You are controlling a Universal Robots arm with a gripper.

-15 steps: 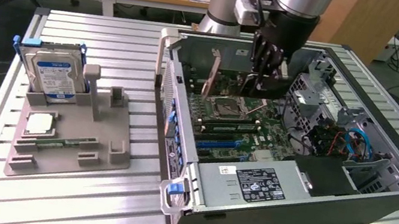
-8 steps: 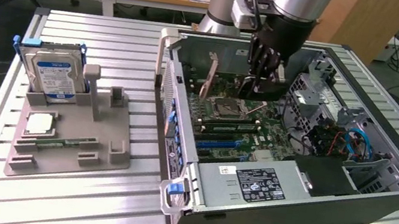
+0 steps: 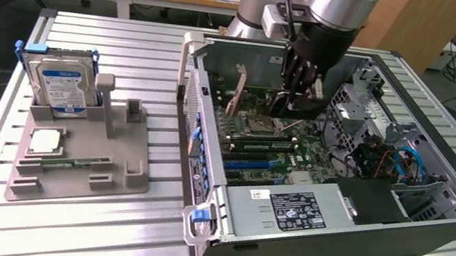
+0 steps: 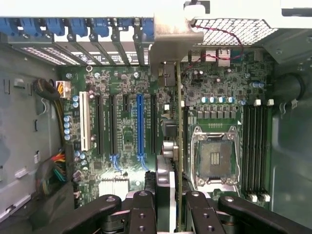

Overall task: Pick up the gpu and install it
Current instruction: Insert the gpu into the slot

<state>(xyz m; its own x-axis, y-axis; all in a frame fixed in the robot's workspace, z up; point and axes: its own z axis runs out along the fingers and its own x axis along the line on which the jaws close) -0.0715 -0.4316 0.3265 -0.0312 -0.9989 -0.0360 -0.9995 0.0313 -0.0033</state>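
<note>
1. The claw grips the gpu edge-on, inside the open computer case.
2. Install step: card hangs above the motherboard (bracket near the rear slots).
3. Next, I judge, calls for straight alignment with the slot.

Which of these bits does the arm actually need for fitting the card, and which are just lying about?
In use:
- gpu, held edge-on in the gripper
- open computer case with its motherboard

Lying about:
- hard drive standing in the grey parts tray
- memory stick on that tray
</note>
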